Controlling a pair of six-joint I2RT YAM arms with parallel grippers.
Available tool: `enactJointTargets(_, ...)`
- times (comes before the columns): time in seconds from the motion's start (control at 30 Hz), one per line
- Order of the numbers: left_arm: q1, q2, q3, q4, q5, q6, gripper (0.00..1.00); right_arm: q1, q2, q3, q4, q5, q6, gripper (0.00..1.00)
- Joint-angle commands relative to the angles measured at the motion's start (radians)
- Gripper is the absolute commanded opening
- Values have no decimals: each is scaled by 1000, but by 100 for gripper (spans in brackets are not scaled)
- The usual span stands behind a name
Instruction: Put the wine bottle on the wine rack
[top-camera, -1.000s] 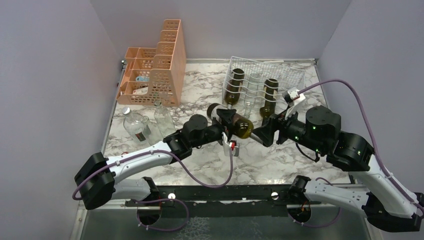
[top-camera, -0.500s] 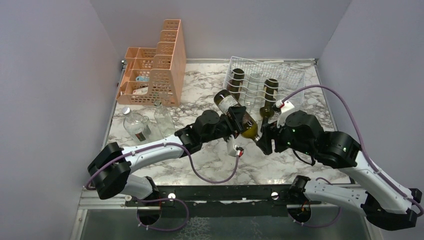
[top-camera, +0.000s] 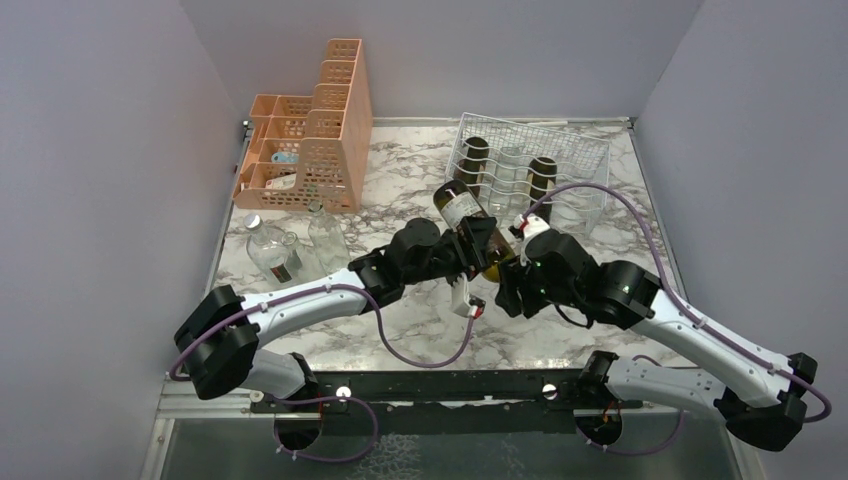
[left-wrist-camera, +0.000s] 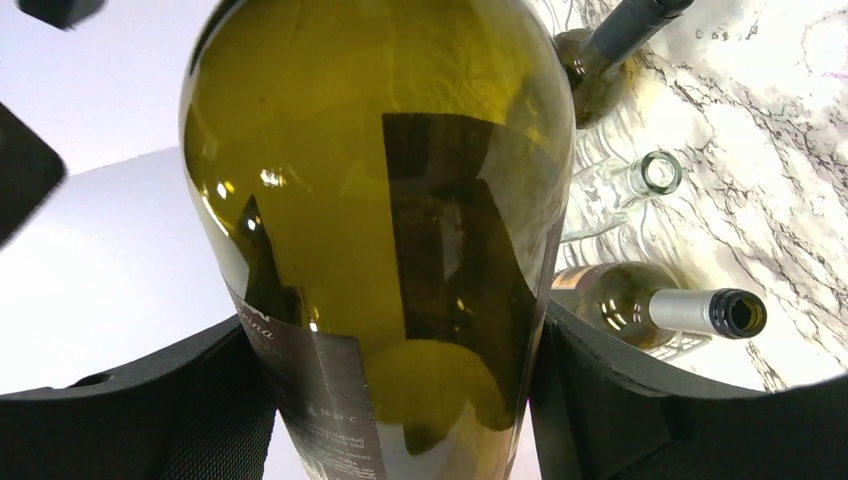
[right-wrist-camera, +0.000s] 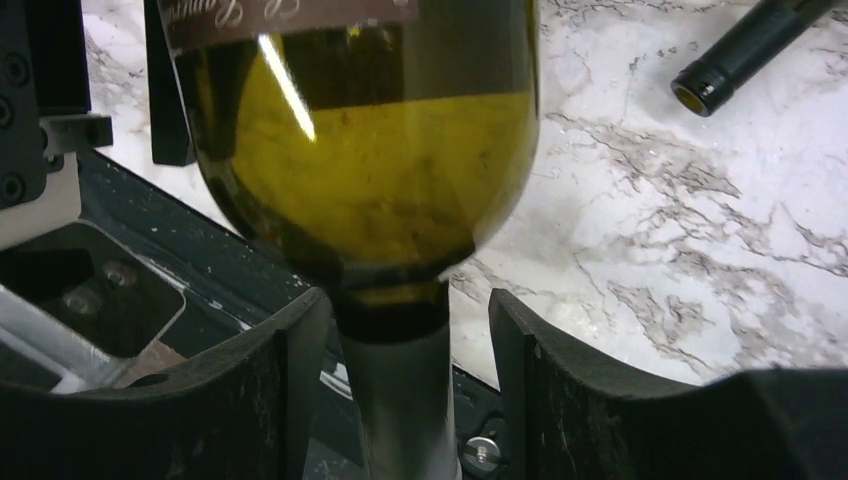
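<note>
**Bottle held in the air by the left tool, not on the rack**

- I see the bottle (top-camera: 458, 207) lifted off the table (top-camera: 420, 170) and tilted. Its base end is up towards the rack's front-left corner. Its neck points down and towards the near side.
- Rack (top-camera: 585, 150) sits at the back right of the table. The bottle is just in front of it, not in a cradle. I can't tell from above whether glass touches wire.
- Left tool (left-wrist-camera: 395, 365) is pinching the bottle's body. In the left wrist view both fingers (left-wrist-camera: 600, 400) are pressed against the glass, by the lower edge of the label.
- Right tool (right-wrist-camera: 398, 340) is spread around the neck. In the right wrist view the neck runs between the fingers (right-wrist-camera: 270, 400) with a gap showing on each side, so it has no grip.
- The rack already holds two dark bottles (top-camera: 472, 160) with a clear one (top-camera: 505, 165) between them, all lying in the cradles.
- Peach organizer (top-camera: 310, 130) is at the back left. Two glass bottles (top-camera: 270, 250) stand on the table in front of it, well apart from the rack.
</note>
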Motion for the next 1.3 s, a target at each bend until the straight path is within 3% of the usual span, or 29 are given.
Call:
enactJointTargets(0.0,-8,-64,58,68,63,22,2,4,23,-32,114,-20,17,61)
enactJointTargets(0.3,-8,-76,59,67,72,-5,2,5,48,-78,193,-12,30,45)
enactJointTargets(0.4,-7,-78,60,67,73,-23,5,5,42,-79,190,10,35,27)
enactJointTargets(0.47,-7,-79,61,66,72,-38,12,5,37,-74,184,29,37,11)
enactJointTargets(0.5,-7,-79,60,68,71,-43,18,4,36,-68,173,51,45,4)
enactJointTargets(0.57,-8,-79,55,80,70,-48,37,5,36,-52,150,93,62,1)
enactJointTargets(0.63,-7,-77,47,96,69,-50,63,5,34,-36,134,126,71,1)
enactJointTargets(0.67,-7,-76,43,102,69,-50,90,4,31,-28,129,141,74,1)
enactJointTargets(0.7,-7,-74,43,103,68,-49,98,4,26,-21,126,157,77,1)
enactJointTargets(1.0,-8,-96,41,102,78,-66,99,5,-45,9,85,361,162,1)
enactJointTargets(1.27,-7,-145,116,142,104,-391,99,4,-31,-18,-54,460,357,1)
